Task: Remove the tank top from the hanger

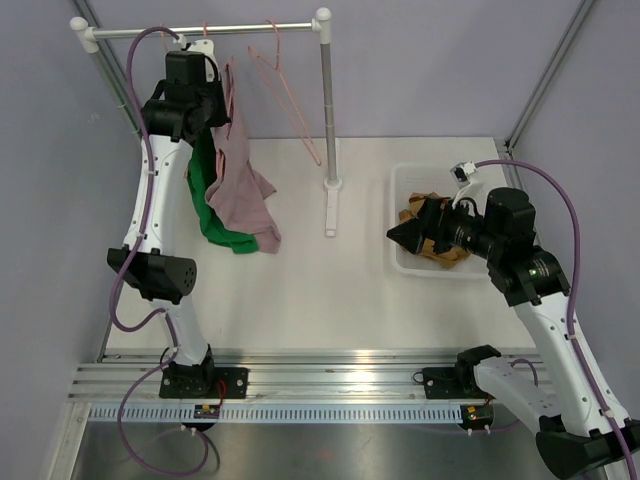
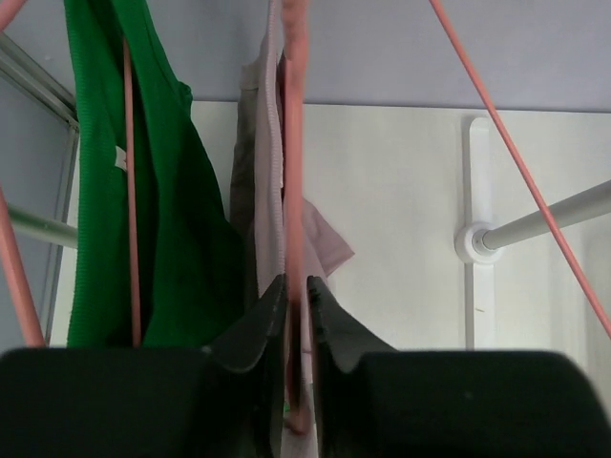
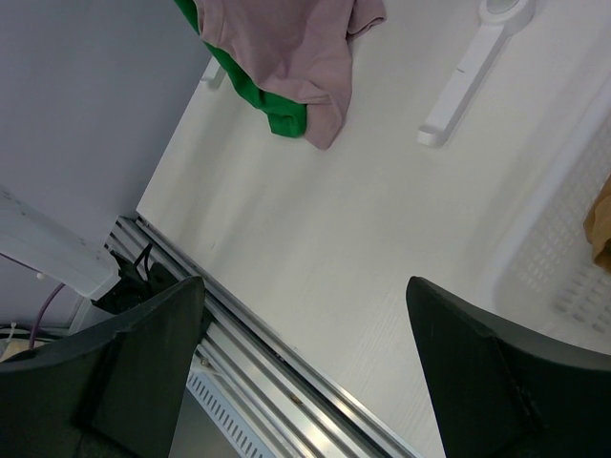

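A mauve-pink tank top (image 1: 243, 170) hangs on a pink wire hanger from the rack's rod (image 1: 200, 30), drooping onto the table. My left gripper (image 1: 220, 92) is raised beside it near the rod. In the left wrist view the left gripper (image 2: 296, 283) is shut on the pink hanger wire (image 2: 294, 143), with the tank top (image 2: 272, 191) pressed against it. My right gripper (image 1: 405, 235) is open and empty, held above the table by the basket. In the right wrist view the right gripper (image 3: 305, 324) has its jaws wide apart, and the tank top (image 3: 286, 43) lies far off.
A green garment (image 1: 215, 215) hangs behind the tank top, on its own pink hanger (image 2: 129, 191). An empty pink hanger (image 1: 290, 100) hangs further right. The rack's post (image 1: 328, 110) stands mid-table. A white basket (image 1: 405, 180) holds a brown garment (image 1: 415, 213).
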Controlling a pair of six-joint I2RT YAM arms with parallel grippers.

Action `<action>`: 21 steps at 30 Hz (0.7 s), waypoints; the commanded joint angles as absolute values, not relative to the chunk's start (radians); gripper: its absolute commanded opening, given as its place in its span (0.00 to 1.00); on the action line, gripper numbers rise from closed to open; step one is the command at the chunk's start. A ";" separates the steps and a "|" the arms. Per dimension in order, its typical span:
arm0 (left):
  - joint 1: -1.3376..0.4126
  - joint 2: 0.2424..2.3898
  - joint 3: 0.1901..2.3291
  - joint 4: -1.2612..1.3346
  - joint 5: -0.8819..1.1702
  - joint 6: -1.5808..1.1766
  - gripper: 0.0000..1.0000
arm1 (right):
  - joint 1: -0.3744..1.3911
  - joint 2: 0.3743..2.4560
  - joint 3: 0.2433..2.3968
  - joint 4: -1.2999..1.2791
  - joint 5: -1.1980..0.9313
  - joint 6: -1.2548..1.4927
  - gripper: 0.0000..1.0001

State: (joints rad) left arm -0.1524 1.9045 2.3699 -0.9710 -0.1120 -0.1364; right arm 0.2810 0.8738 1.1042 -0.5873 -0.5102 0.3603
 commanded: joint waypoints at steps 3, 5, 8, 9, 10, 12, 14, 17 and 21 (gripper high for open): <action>-0.144 1.884 2.437 -0.893 -0.089 -0.121 0.00 | 0.281 0.873 1.088 -0.546 -0.537 0.371 0.93; -0.144 1.879 2.439 -0.888 -0.087 -0.121 0.00 | 0.281 0.874 1.086 -0.538 -0.545 0.374 0.93; -0.144 1.862 2.453 -0.888 -0.071 -0.138 0.00 | 0.281 0.879 1.086 -0.541 -0.543 0.374 0.93; -0.144 1.853 2.454 -0.882 -0.058 -0.150 0.00 | 0.281 0.880 1.088 -0.541 -0.545 0.374 0.93; -0.144 1.842 2.457 -0.877 -0.055 -0.156 0.00 | 0.281 0.881 1.089 -0.543 -0.545 0.373 0.93; -0.144 1.807 2.459 -0.864 -0.049 -0.166 0.00 | 0.281 0.879 1.095 -0.543 -0.546 0.371 0.93; -0.144 1.777 2.459 -0.854 -0.051 -0.164 0.00 | 0.281 0.879 1.103 -0.548 -0.549 0.371 0.93; -0.144 1.746 2.459 -0.856 -0.038 -0.163 0.00 | 0.281 0.877 1.115 -0.561 -0.549 0.362 0.93; -0.146 1.712 2.450 -0.874 -0.006 -0.186 0.00 | 0.281 0.870 1.127 -0.569 -0.554 0.362 0.93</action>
State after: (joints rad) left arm -0.1497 1.7950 2.3966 -0.9638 -0.0525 -0.1665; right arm 0.2810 0.8810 1.0882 -0.5877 -0.5190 0.3634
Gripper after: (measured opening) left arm 0.026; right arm 0.928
